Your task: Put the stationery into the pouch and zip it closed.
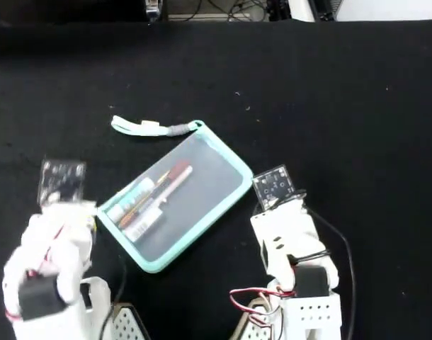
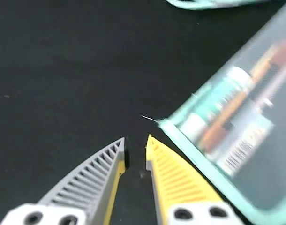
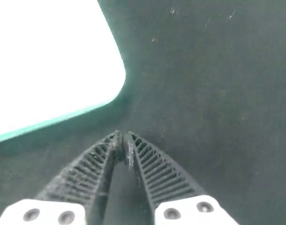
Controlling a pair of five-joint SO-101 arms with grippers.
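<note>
Pouch (image 1: 175,195), clear with a teal edge, lay slantwise at the middle of the high view on a black table (image 1: 343,106). Its strap (image 1: 141,128) trailed off toward the upper left of the frame. Stationery (image 1: 149,198), several pens or markers lying side by side, showed through the clear face and appeared to be inside the pouch already.

One arm sat at the lower left of the high view and the other at the lower right, with the pouch between them. In the left wrist view, the left claw (image 2: 136,140) hung well above the table with its grey and yellow fingers a little apart and nothing between them. Its tips were just beside the pouch's near corner, not touching it. In the right wrist view, the right claw (image 3: 123,138) had its dark fingers pressed together at the tips, gripping nothing, just beside a rounded teal corner of the pouch.

Judging by this, the loading step looked finished and the zip was the step in hand. Whether the zip was open, partly drawn or fully closed could not be told from these views, and the pull itself was not clear to see. If it remained open, the next move would call for one claw to pin the pouch flat while the other pinched the small pull and drew it along the edge.
</note>
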